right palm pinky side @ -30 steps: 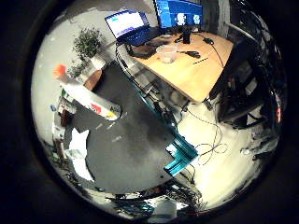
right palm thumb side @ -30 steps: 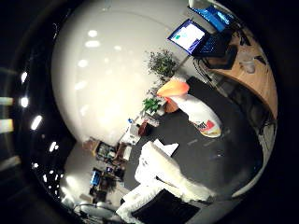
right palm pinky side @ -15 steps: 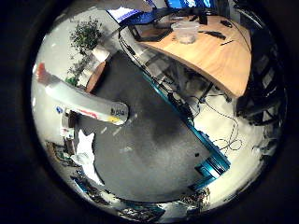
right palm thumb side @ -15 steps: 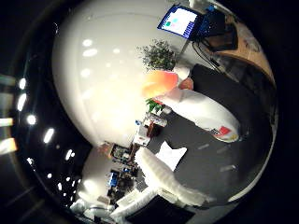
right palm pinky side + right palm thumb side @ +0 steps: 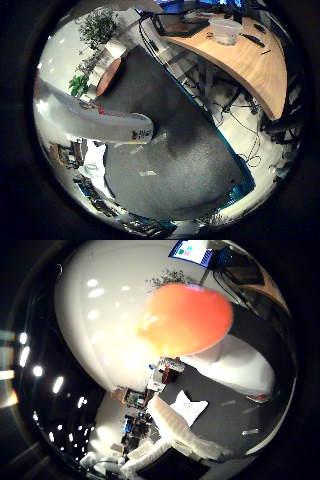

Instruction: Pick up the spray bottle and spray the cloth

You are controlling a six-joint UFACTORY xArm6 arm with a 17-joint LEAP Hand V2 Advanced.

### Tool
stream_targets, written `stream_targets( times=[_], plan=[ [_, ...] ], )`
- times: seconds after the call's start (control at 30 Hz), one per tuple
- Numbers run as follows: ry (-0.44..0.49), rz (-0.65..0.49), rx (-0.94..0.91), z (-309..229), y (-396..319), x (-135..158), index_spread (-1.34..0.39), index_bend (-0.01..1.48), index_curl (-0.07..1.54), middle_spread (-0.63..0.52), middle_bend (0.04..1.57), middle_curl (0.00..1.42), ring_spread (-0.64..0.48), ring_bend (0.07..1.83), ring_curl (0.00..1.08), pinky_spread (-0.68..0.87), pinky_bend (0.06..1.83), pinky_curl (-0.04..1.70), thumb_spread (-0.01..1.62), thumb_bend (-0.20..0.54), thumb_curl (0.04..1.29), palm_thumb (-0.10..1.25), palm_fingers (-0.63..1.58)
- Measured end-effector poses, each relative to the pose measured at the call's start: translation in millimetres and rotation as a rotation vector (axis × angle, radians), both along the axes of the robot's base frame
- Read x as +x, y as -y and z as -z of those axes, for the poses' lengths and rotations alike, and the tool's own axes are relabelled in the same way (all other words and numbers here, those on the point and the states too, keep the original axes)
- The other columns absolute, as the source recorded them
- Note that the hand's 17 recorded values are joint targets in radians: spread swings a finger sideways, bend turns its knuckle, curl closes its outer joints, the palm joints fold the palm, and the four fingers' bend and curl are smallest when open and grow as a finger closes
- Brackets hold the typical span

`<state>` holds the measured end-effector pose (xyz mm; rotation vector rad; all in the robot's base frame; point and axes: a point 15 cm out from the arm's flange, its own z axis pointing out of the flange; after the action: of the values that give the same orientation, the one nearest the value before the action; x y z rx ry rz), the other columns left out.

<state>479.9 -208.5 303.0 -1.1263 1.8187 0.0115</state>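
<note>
The spray bottle fills much of both views, so it is close to the palm. Its white body (image 5: 95, 122) reaches down to the dark grey table top (image 5: 180, 155), and its orange spray head (image 5: 187, 320) looms right in front of the thumb side camera. A crumpled white cloth (image 5: 189, 406) lies on the table beside the bottle's base. Of my right hand (image 5: 175, 437), two white fingers show, stretched out along the table near the cloth and not touching the bottle. Nothing is held.
A curved wooden desk (image 5: 250, 55) stands beyond the table, with a clear plastic tub (image 5: 227, 30) and a laptop (image 5: 175, 25) on it. Potted plants (image 5: 100, 27) and a round wooden stool (image 5: 107, 77) stand by the white wall.
The palm has moved steadily closer to the bottle: its body and orange head have grown from small to filling much of both views. The bottle and cloth stay put.
</note>
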Motion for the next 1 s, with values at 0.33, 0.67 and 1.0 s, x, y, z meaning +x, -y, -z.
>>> stream_targets(
  times=[0.33, 0.67, 1.0],
  plan=[
    [-0.033, -0.088, 0.013, 26, -53, 29, -0.04, 0.15, 0.28, 0.26, 0.23, 0.33, 0.34, 0.45, 0.25, 0.64, 1.01, 0.16, 1.13, -0.018, 0.42, 0.43, 0.26],
    [0.034, -0.013, 0.017, 7, -54, 58, -0.51, 0.42, 0.42, -0.33, 0.83, 0.55, -0.32, 1.05, 0.44, -0.38, 0.98, 0.08, 1.24, 0.031, 0.48, 0.73, 1.35],
    [0.058, 0.001, 0.011, -2, -40, 59, -0.34, 0.98, 0.66, -0.23, 1.18, 0.65, -0.23, 1.32, 0.54, -0.45, 1.24, 0.35, 1.29, 0.048, 0.61, 0.93, 1.34]
  ],
)
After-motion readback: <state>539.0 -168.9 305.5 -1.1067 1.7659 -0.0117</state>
